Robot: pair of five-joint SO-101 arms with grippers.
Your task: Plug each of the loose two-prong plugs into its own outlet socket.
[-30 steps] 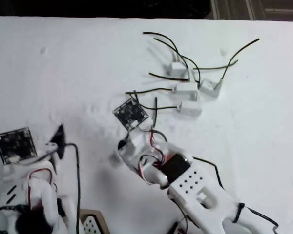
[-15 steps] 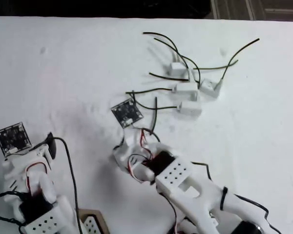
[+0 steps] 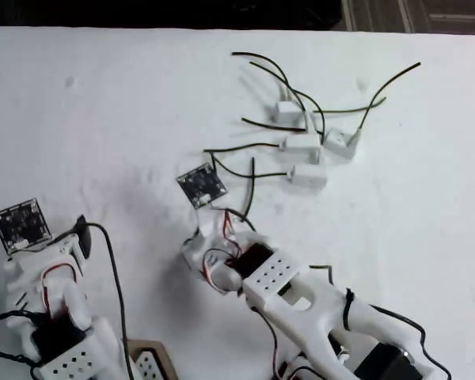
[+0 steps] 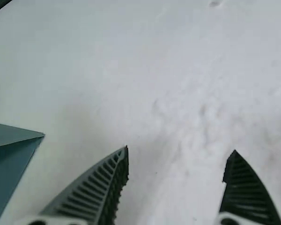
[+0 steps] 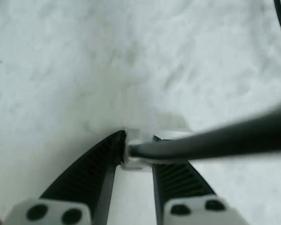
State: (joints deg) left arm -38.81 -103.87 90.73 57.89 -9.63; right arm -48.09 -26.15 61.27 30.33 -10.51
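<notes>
- Currently, right hand (image 5: 138, 138) clenched on a white plug (image 5: 136, 164), black cord (image 5: 215, 137) trailing out.
- Left hand (image 4: 178, 157) released, fingers spread, over the white tabletop (image 4: 154, 70).

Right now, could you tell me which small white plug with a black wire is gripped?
The small white plug in the right gripper; the other plugs lie loose together.

The high view hangs above the table (image 3: 103, 119) and looks down across it from the robot's side toward the far edge. The left wrist view sits low, facing bare table past the left gripper (image 4: 180, 151) with its tips spread. The right wrist view is even nearer the surface — the right gripper (image 5: 138, 137) pinches a white plug (image 5: 133, 163) close before the lens. All three share the white table.
</notes>
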